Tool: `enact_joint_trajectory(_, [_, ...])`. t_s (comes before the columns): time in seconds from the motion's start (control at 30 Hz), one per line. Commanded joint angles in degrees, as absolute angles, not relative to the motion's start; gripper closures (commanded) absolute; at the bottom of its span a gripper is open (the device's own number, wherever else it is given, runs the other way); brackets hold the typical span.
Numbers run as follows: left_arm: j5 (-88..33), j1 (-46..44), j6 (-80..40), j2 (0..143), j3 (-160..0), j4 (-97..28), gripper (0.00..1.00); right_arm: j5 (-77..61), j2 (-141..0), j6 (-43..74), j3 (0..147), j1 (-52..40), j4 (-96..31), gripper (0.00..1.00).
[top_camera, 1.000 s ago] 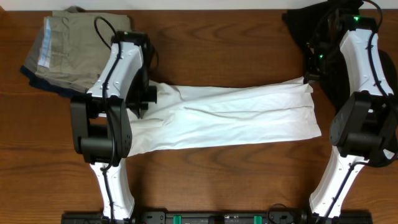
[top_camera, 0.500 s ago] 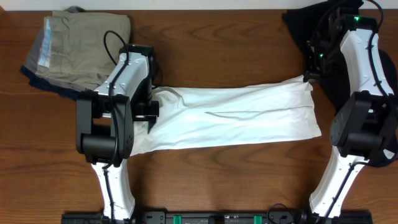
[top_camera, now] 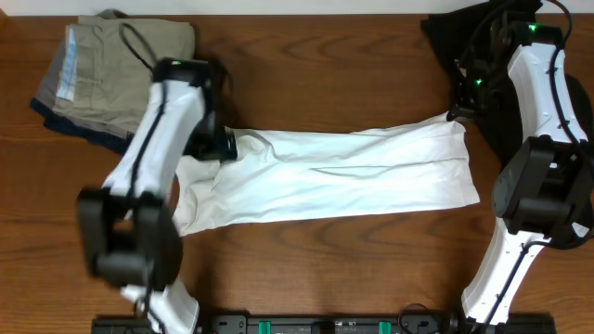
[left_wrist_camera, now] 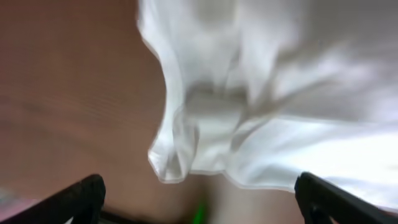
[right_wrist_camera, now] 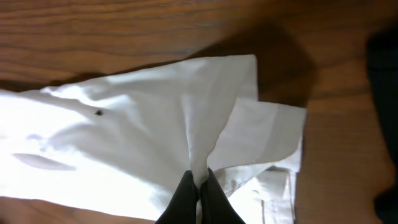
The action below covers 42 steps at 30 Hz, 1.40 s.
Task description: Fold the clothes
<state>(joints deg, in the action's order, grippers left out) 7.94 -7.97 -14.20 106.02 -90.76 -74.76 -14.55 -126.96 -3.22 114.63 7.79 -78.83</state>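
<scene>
Overhead shows one T-shirt (top_camera: 343,176), one folded pile (top_camera: 102,65).

My left arm (top_camera: 158,130) and right arm (top_camera: 543,83) are smooth white shells jointed with bulky black housings, with thin black cables (top_camera: 139,46) looping near the wrists, small green lights (top_camera: 532,28) glowing on the right one, and my left hand (left_wrist_camera: 202,198) and right hand (right_wrist_camera: 199,196) each end in slim, matte black fingers (left_wrist_camera: 81,196).

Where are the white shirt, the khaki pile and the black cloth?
white shirt (top_camera: 343,176): overhead view, middle of its folded body.
khaki pile (top_camera: 111,65): overhead view, top layer.
black cloth (top_camera: 444,35): overhead view, its left part.
</scene>
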Motion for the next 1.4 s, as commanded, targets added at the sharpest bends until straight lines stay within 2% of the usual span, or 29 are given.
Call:
enact_joint_trajectory(0.0, [9.7,-7.7,-15.4,98.3,-91.1,-68.4,0.02,-16.9,-126.9,-4.8,115.4,6.5,-79.0,0.99])
enact_joint_trajectory(0.17, [9.5,-7.7,-15.3,95.2,-91.1,-60.9,0.02,-12.5,-126.9,-3.6,115.0,5.0,-81.5,0.98])
enact_joint_trajectory(0.63, [9.5,-7.7,-15.1,98.5,-90.2,-60.9,0.02,-5.4,-127.0,-3.2,101.2,6.4,-82.1,0.99])
enact_joint_trajectory(0.73, [9.2,-7.7,-15.1,99.0,-90.2,-60.9,0.02,-5.4,-126.9,-3.3,99.3,7.0,-81.0,0.72])
enact_joint_trajectory(0.8, [6.3,-7.7,-12.8,99.0,-90.2,-60.3,0.02,-5.3,-126.9,-3.6,99.2,7.4,-80.7,0.37])
enact_joint_trajectory(0.83, [4.1,-7.7,-11.4,99.0,-90.2,-59.7,0.02,-5.4,-126.9,-3.7,99.4,7.5,-80.4,0.24])
enact_joint_trajectory(0.87, [2.3,-7.7,-10.2,99.0,-90.2,-58.9,0.02,-5.4,-126.9,-3.7,99.7,7.6,-80.2,0.20])
enact_joint_trajectory(0.97, [-1.6,-8.3,-7.0,99.1,-90.2,-56.3,0.02,-5.8,-126.9,-3.9,101.6,7.7,-79.1,0.21])
enact_joint_trajectory(1.17, [-6.0,-11.0,4.8,102.2,-89.7,-54.5,0.01,-9.5,-126.9,-6.2,104.9,7.5,-76.9,0.32])
enact_joint_trajectory(1.37, [-8.0,-13.0,13.6,105.9,-86.5,-56.2,0.09,-9.5,-126.9,-6.2,105.0,7.6,-76.4,0.34])
